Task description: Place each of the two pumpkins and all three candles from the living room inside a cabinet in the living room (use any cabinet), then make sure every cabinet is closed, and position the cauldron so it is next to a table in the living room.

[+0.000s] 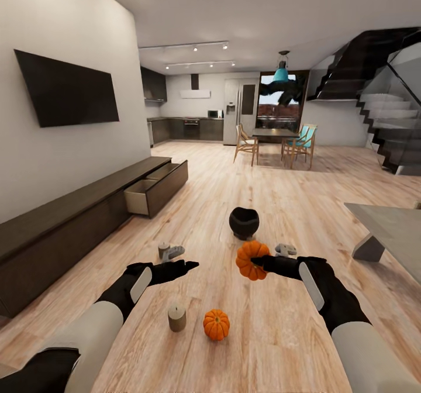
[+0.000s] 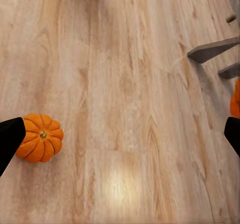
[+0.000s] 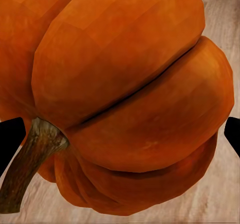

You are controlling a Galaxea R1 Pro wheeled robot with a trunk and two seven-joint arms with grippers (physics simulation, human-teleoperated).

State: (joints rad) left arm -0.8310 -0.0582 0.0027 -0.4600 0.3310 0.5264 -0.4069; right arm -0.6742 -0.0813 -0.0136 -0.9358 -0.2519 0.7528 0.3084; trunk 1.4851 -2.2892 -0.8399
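Note:
My right gripper [image 1: 258, 260] is shut on an orange ribbed pumpkin [image 1: 250, 259], held above the wood floor; its dark stem [image 3: 30, 159] shows close up in the right wrist view. My left gripper [image 1: 186, 264] is open with nothing in it. A second pumpkin [image 1: 216, 324] [image 2: 40, 137] sits on the floor below and between my arms, with a beige candle [image 1: 176, 317] just left of it. Another candle [image 1: 164, 249] stands farther off. The black cauldron [image 1: 244, 222] sits on the floor beyond the held pumpkin. The long dark cabinet [image 1: 70, 217] runs along the left wall, one drawer [image 1: 146, 197] pulled open.
The grey-topped table [image 1: 389, 229] with a grey leg [image 1: 368, 248] stands at the right. The small grey objects [image 1: 174, 253] [image 1: 285, 249] are parts of my grippers. A dining table with chairs [image 1: 275, 141], the kitchen and stairs [image 1: 386, 118] lie far ahead.

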